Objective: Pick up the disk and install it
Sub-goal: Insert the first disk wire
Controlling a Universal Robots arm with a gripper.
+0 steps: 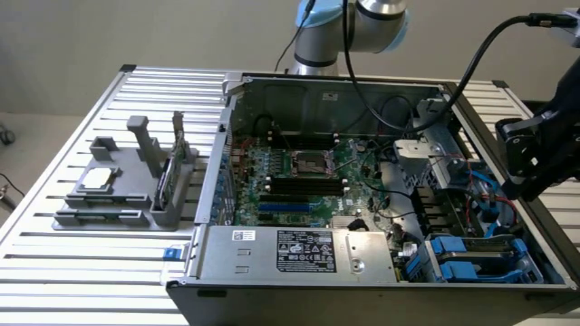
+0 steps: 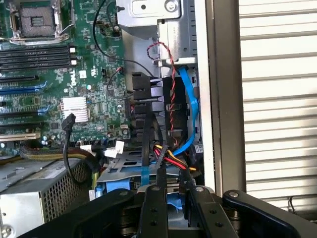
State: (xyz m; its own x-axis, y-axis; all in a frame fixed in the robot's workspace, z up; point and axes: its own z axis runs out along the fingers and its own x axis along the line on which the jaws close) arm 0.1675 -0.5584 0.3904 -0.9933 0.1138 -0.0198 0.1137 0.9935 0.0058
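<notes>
- Hand (image 2: 174,197) hangs over the right side of the open computer case (image 1: 238,146), as the exterior view shows it, above the case's side wall; its two black fingers (image 2: 151,208) stand apart with nothing gripped between them.
- Disk (image 1: 480,246) stands on edge, narrow edge up, in the drive bay at the case's near right corner in the exterior view, blue rails along its sides. Its long axis seems to run along the case's near wall, though I cannot tell for sure.
- Blue, red and black cables (image 2: 187,106) crowd the space just behind the bay, between it and the motherboard (image 1: 299,178); room above the bay is open.
- Grey power-supply box (image 1: 299,251) fills the case's near edge beside the bay.
- Slatted tabletop (image 1: 109,272) carries the case on its right half in the exterior view, with bare slats along the near and left edges.
- Grey fixture (image 1: 127,204) sits towards the tabletop's left edge, well apart from the hand; it holds a small square chip (image 1: 98,178) lying flat and a card (image 1: 178,159) standing upright in a slot.
</notes>
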